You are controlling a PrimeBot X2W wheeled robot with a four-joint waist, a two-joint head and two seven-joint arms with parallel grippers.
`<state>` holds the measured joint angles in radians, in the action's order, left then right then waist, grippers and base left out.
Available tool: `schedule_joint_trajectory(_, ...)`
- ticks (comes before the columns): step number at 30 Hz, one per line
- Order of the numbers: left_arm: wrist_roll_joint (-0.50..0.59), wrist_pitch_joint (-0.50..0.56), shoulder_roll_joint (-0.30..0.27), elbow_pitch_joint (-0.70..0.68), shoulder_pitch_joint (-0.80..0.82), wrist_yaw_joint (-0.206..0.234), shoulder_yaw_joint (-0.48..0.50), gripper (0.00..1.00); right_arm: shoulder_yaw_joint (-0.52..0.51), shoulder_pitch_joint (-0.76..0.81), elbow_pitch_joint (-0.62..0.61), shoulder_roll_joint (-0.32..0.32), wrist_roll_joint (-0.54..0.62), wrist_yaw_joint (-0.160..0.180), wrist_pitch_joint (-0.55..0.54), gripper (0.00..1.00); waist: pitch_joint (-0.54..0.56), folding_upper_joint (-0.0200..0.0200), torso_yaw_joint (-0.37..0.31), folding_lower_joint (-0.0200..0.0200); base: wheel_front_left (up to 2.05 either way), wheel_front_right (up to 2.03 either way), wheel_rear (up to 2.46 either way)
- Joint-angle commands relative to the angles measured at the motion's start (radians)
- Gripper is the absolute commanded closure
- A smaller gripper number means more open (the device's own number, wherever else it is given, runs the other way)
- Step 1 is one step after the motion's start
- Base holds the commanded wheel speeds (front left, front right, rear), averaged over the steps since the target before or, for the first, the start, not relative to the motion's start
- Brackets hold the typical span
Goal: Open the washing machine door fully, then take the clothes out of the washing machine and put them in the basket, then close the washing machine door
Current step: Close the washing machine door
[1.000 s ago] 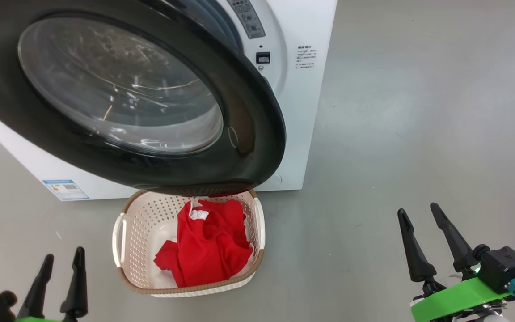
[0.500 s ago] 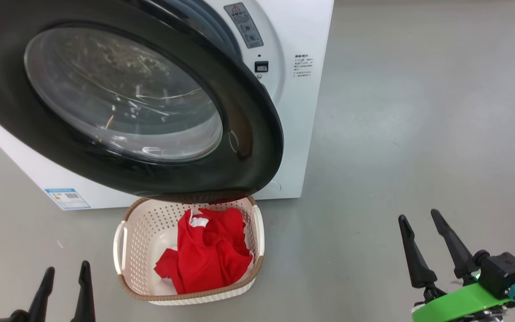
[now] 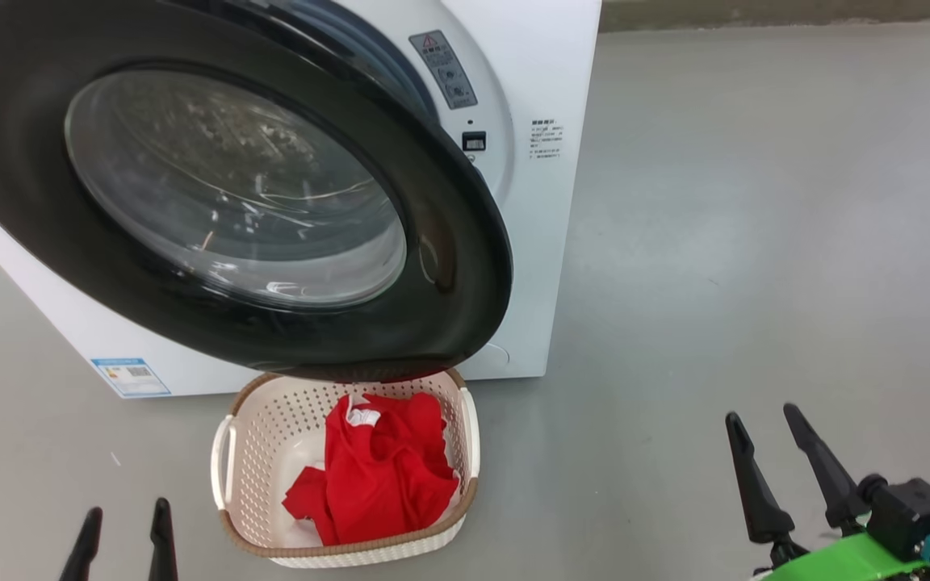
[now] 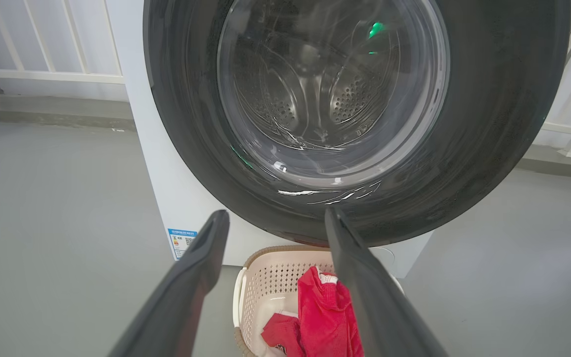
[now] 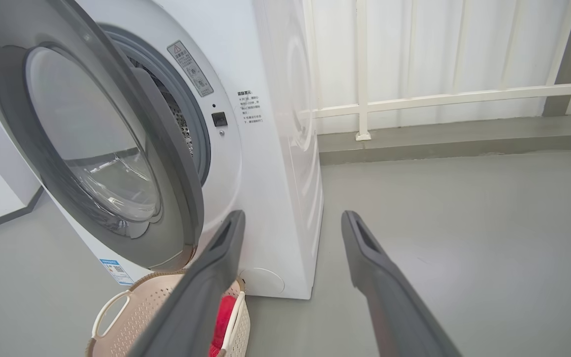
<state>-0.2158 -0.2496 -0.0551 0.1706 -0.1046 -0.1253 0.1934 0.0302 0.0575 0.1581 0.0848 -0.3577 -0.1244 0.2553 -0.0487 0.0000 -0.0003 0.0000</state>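
Note:
The washing machine door (image 3: pixel 449 266), black-rimmed with a bulging glass window, stands partly open from the white washing machine (image 3: pixel 550 73) and overhangs the basket's far end. Red clothes (image 3: pixel 384 472) lie in the cream basket (image 3: pixel 227 468) on the floor. My left gripper (image 3: pixel 126 520) is open at the lower left, near the basket's left side, holding nothing. My right gripper (image 3: pixel 764 420) is open at the lower right, well clear of the machine. In the left wrist view the door (image 4: pixel 488 124), the basket (image 4: pixel 260 287) and the clothes (image 4: pixel 325 317) show past my fingers (image 4: pixel 201 258). The right wrist view shows the door (image 5: pixel 166 163) at a slant.
Grey floor (image 3: pixel 756 242) spreads wide to the right of the machine. A white railing (image 5: pixel 414 96) on a low kerb runs behind the machine. A blue label sticker (image 3: pixel 130 375) sits low on the machine's front.
The whole head view has shifted, so the camera has moved: machine and basket sit slightly lower in it. Both grippers show lower in the picture and remain open.

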Motion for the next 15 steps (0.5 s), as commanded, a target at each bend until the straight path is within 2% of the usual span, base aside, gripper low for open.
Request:
schedule_joint_trajectory(1,0.011,-0.012,-0.006,-0.031,0.006,-0.005,0.037,0.00,0.016,-0.002,-0.023,0.007,0.010,-0.006,0.006,0.00,0.006,0.0000,0.003,0.0000,0.00,0.00,0.00)
schedule_joint_trajectory(12,0.013,-0.012,0.003,-0.048,-0.008,-0.005,0.036,0.00,0.034,-0.004,-0.025,0.012,0.009,-0.006,0.006,0.00,0.016,0.0000,0.013,0.0000,0.00,0.00,0.00)
schedule_joint_trajectory(13,0.012,-0.012,0.003,-0.048,-0.007,-0.005,0.034,0.00,0.040,-0.007,-0.025,0.013,0.008,-0.006,0.006,0.07,0.014,0.0000,0.015,0.0000,0.00,0.00,0.00)
schedule_joint_trajectory(14,0.012,-0.012,0.003,-0.049,-0.007,-0.005,0.032,0.00,0.048,-0.011,-0.025,0.015,0.006,-0.006,0.006,0.41,0.013,0.0000,0.018,0.0000,0.00,0.00,0.00)
schedule_joint_trajectory(15,0.011,-0.012,0.004,-0.050,-0.006,-0.005,0.029,0.00,0.056,-0.016,-0.024,0.016,0.005,-0.006,0.006,0.59,0.011,0.0000,0.022,0.0000,0.00,0.00,0.00)
